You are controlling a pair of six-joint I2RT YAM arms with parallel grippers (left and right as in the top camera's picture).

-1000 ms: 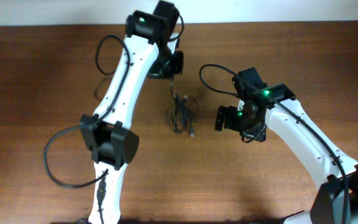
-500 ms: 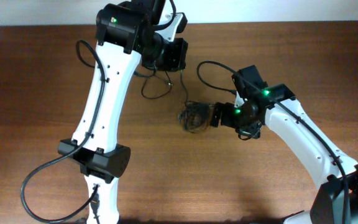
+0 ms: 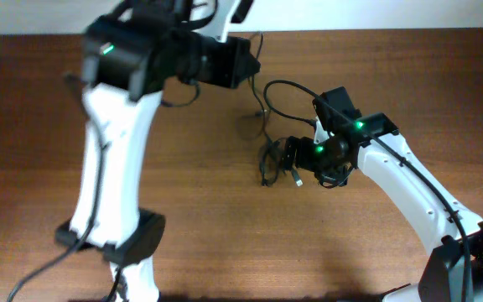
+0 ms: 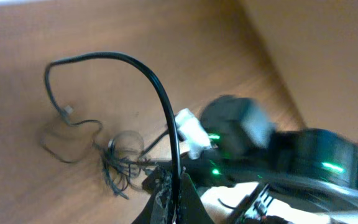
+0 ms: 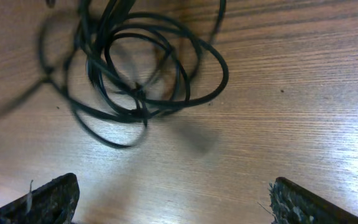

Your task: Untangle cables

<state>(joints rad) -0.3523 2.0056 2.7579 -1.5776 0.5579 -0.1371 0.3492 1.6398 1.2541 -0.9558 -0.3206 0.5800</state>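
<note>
The cables form one black tangle [image 3: 269, 164] hanging above the wooden table, seen as overlapping loops [image 5: 143, 67] in the right wrist view. One strand [image 3: 259, 102] rises from the tangle to my left gripper [image 3: 243, 64], which is lifted high and blurred. Its jaws [image 4: 173, 198] are shut on that strand [image 4: 143, 67], which arcs up and ends in a small plug [image 4: 68, 111]. My right gripper [image 3: 285, 159] sits low just right of the tangle. It is open [image 5: 173, 200], with bare wood between its fingertips [image 5: 50, 198] and the loops ahead of them.
A thicker black wire [image 3: 285, 86] loops off the right arm above the tangle. The left arm's white links [image 3: 111, 143] span the left half of the table. The table's back edge [image 3: 376, 32] runs along the top.
The left arm has risen toward the camera with the strand still held, pulling it up. The tangle has moved right and tightened. The right gripper has barely moved.
</note>
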